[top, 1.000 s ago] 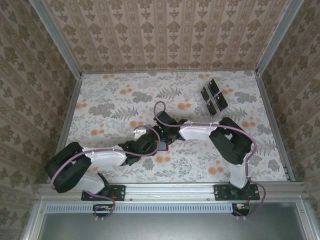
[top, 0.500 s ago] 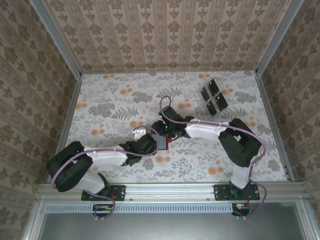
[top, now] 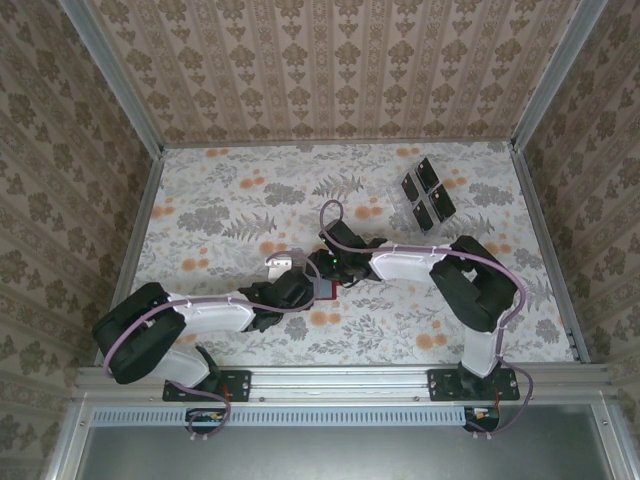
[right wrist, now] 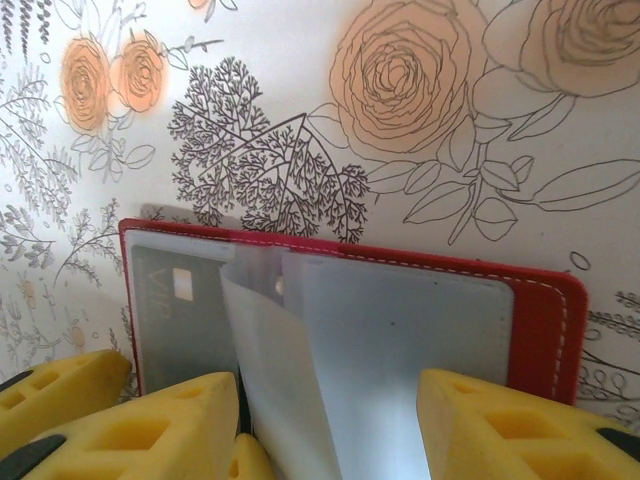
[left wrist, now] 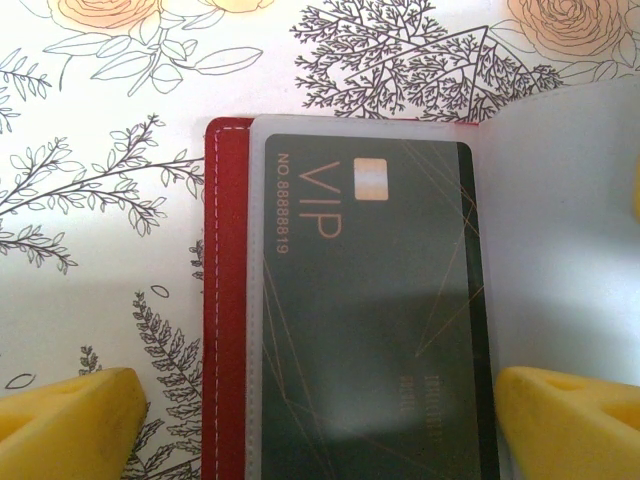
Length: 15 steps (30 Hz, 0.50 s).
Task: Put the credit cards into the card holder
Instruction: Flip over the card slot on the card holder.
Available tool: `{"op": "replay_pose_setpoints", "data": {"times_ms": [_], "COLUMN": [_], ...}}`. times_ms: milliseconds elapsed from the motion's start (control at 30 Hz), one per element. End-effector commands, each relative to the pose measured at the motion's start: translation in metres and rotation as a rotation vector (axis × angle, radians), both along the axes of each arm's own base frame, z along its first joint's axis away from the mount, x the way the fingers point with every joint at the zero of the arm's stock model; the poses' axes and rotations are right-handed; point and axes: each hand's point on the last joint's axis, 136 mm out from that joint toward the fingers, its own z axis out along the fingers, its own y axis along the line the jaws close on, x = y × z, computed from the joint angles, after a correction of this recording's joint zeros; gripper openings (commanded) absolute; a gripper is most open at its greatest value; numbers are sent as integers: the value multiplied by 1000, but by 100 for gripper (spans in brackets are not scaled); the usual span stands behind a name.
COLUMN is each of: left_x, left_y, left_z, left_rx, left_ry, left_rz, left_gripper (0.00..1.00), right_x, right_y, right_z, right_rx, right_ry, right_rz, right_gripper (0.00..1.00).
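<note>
While both arms meet over the middle of the flowered surface (top: 220, 210), the red card holder (top: 325, 290) lies open between them. Seen from the left wrist, a dark credit card (left wrist: 370, 320) marked VIP sits inside a cloudy plastic sleeve (left wrist: 255, 300), its long edge just beside the holder's red stitched border. The left pincer (left wrist: 320, 425) is released: one yellow fingertip (left wrist: 65, 420) sits just left of the holder, the other over the pages on the right. Seen from the right wrist, the right pincer (right wrist: 330, 430) is likewise released. Its fingers are spread, and a translucent sleeve page (right wrist: 275, 370) stands up between them, close against one finger; whether they touch cannot be told. More dark credit cards (top: 442, 204) lie in a clear tray (top: 428, 194) toward the far right corner, well apart from the holder.
</note>
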Motion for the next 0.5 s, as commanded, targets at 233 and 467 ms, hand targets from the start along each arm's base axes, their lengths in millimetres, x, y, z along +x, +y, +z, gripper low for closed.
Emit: {"op": "replay_pose_setpoints", "data": {"times_ms": [233,467], "left_x": [-10,-11], "left_y": [22,47], "left_z": [29,74], "left_rx": [0,-77], "left_ry": [-21,-110], "left_rz": [20,89], "left_gripper": [100,100], "right_x": [-5,-8], "right_y": [29,48], "right_z": [21,31], "right_rx": [72,69], "right_ry": [-3,-9], "right_rz": [64,86], "right_gripper": [51,51]}}
